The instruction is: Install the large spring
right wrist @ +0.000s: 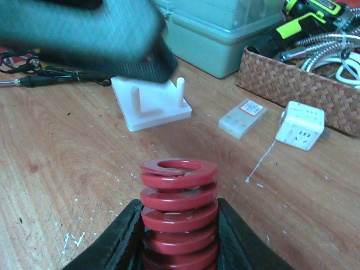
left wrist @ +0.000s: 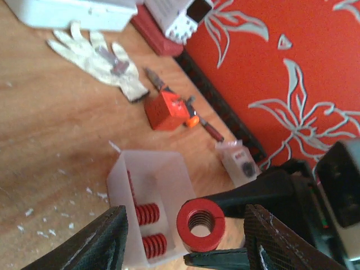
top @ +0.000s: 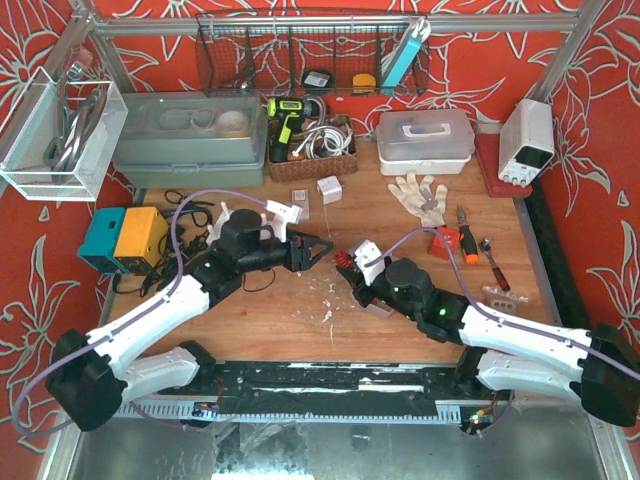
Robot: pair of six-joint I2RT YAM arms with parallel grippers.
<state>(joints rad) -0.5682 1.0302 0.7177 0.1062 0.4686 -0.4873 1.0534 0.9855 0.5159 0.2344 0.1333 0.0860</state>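
My right gripper (right wrist: 179,207) is shut on the large red spring (right wrist: 179,191) and holds it upright; in the top view the gripper (top: 352,276) and spring (top: 345,262) are at the table's middle. The white base with two pegs (right wrist: 151,106) lies beyond it on the wood, also seen in the top view (top: 285,212). My left gripper (top: 322,250) is open and empty, just left of the spring. In the left wrist view its fingers (left wrist: 95,242) stand on either side of the spring's end (left wrist: 201,223) without touching it.
A translucent box with small red springs (left wrist: 149,185) sits beside the spring. A white glove (top: 420,195), red block (top: 440,243) and screwdriver (top: 466,242) lie to the right. A power cube (right wrist: 301,125), small labelled box (right wrist: 243,118), wicker basket (right wrist: 292,84) and grey toolbox (top: 190,135) stand behind.
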